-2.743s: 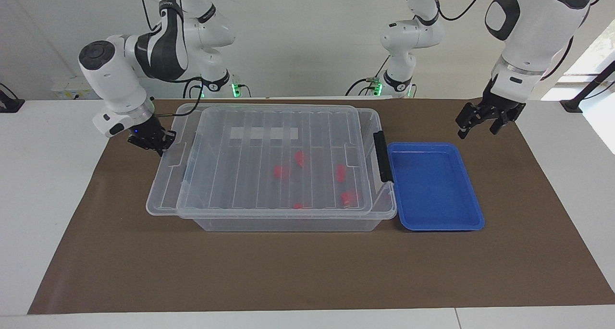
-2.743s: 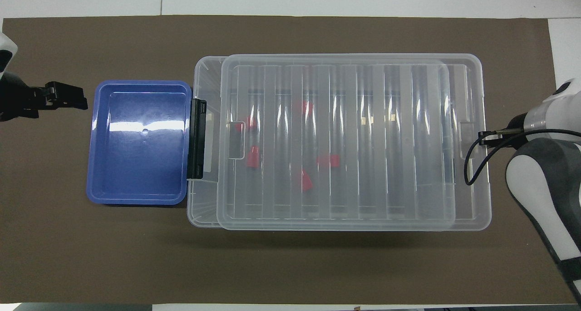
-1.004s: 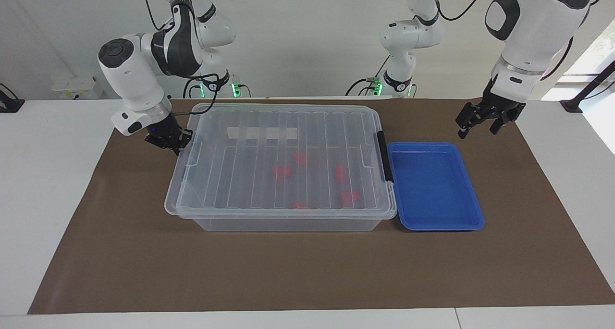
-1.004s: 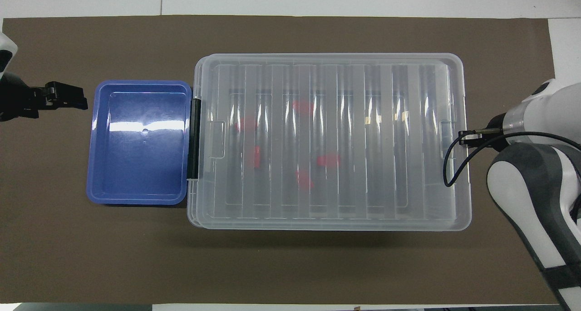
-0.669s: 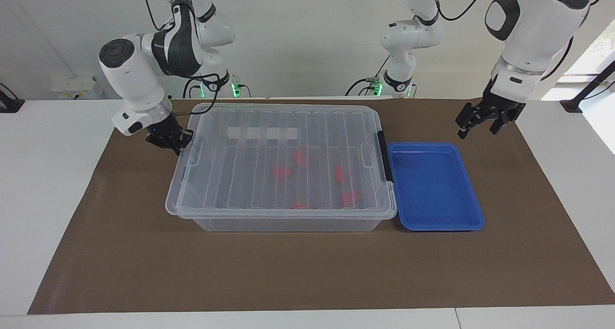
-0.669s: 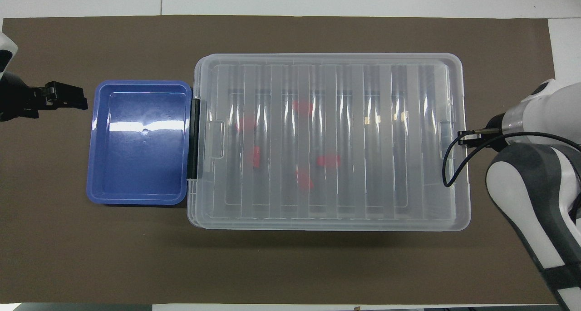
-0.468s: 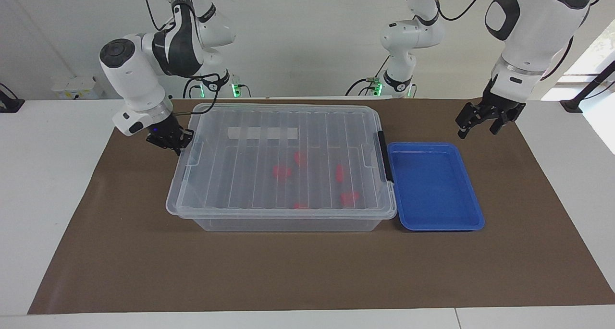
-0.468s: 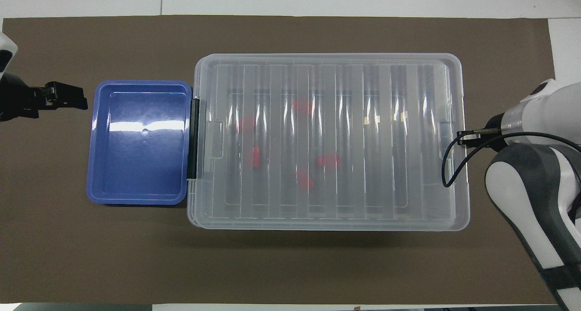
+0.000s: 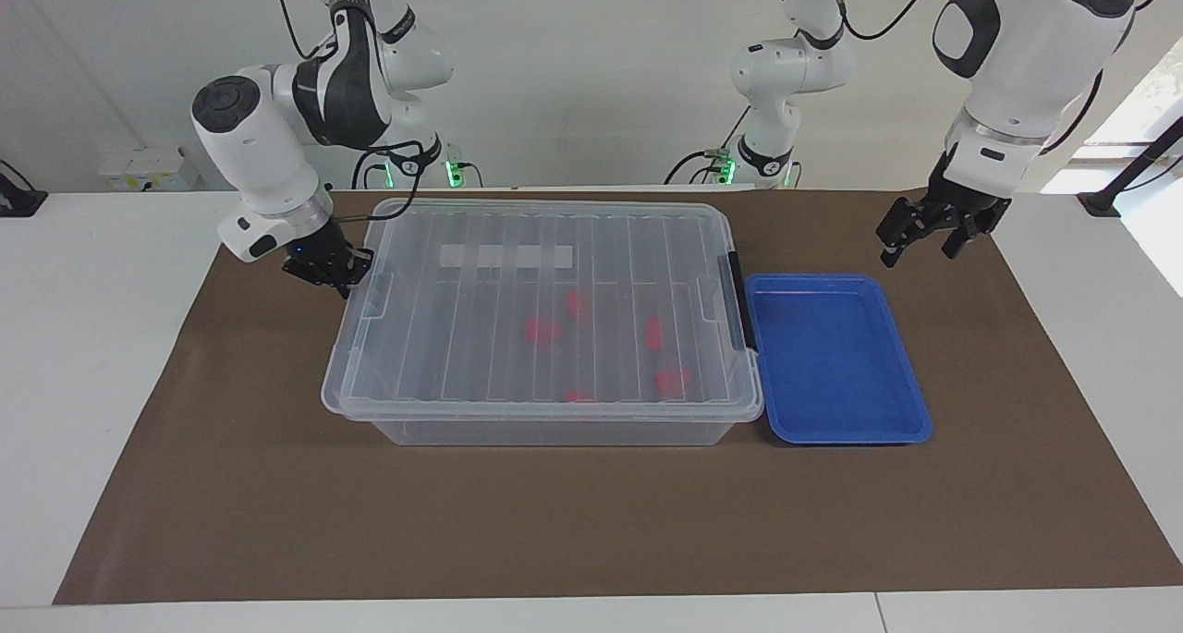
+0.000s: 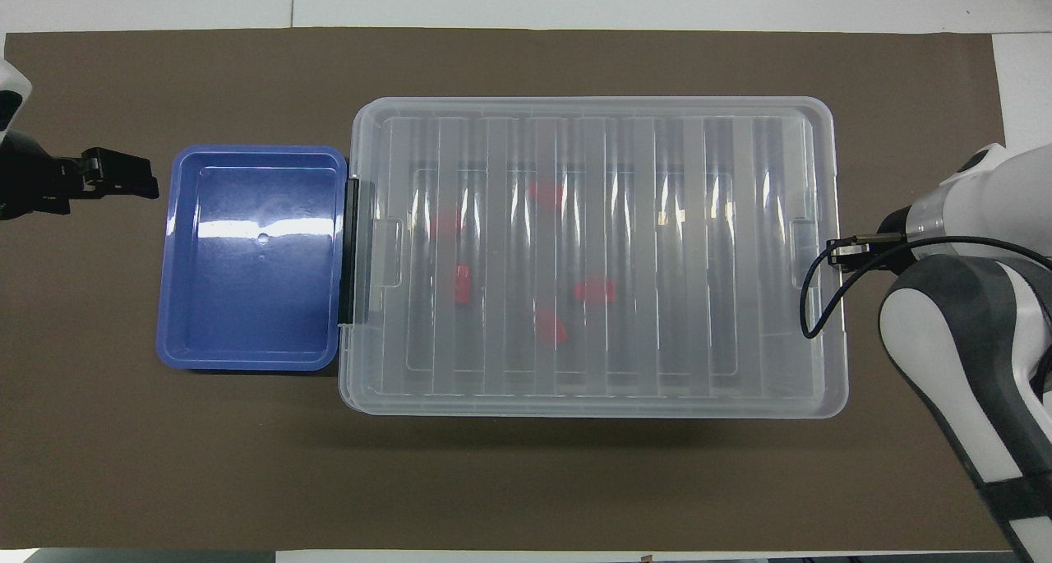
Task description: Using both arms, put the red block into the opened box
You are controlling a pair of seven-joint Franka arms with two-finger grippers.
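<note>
White table (image 9: 92, 356) under a brown mat (image 9: 591, 522) carries everything. At the box's (image 9: 545, 425) end toward the right arm, the right gripper (image 9: 331, 271) sits pinched tight against the edge of the ribbed lid (image 9: 481, 337), apparently to push it square over the rim. Red blocks (image 9: 542, 330) lie inside, under the lid. A blue tray (image 9: 832, 360) touches the latch end, emptied. The left gripper (image 9: 929, 231), jaws spread wide and holding nothing, waits over the mat beside the tray.
</note>
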